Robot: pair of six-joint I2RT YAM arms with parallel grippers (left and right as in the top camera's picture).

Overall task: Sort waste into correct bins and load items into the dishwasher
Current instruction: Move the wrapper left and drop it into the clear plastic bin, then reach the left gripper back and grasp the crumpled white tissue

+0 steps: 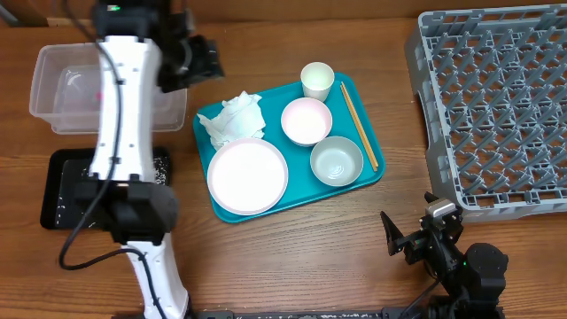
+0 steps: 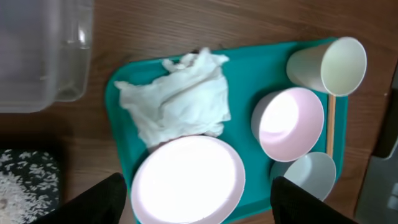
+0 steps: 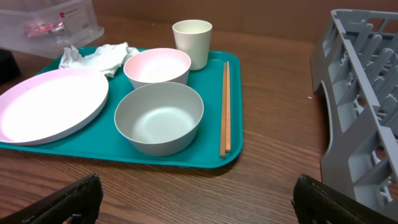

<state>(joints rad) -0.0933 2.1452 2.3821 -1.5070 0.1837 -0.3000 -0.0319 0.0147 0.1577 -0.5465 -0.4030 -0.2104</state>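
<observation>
My count on the bench (image 1: 292, 257): 1 teal tray (image 1: 297, 167) in the middle, carrying 1 flat white plate (image 1: 248, 175) at its near-left. It also holds 2 bowls, a pinkish bowl (image 1: 306, 120) and a grey bowl (image 1: 337, 160), which sit just beside each other. 1 cup (image 1: 317, 80) stands at the far edge, and 1 pair of chopsticks (image 1: 359, 124) lies along the right rim. 1 wad of tissue (image 1: 235, 120) sits at the far-left corner (can't tell how many sheets).

Left of that are 2 bins. The clear tub (image 1: 53, 89) is farther back w/ 1 red wrapper (image 3: 38, 27) inside. The black tray (image 1: 62, 186) is nearer me w/ rice grains (image 2: 18, 180) scattered in it. 1 grey rack (image 1: 496, 106) sits far right.

The left tool (image 2: 199, 186) hangs btw the tub and the teal tray's far-left corner, fingers wide apart, nothing in them. The right tool (image 3: 198, 193) is low at front-right, facing the tray, fingers spread wide, gripping nothing.
</observation>
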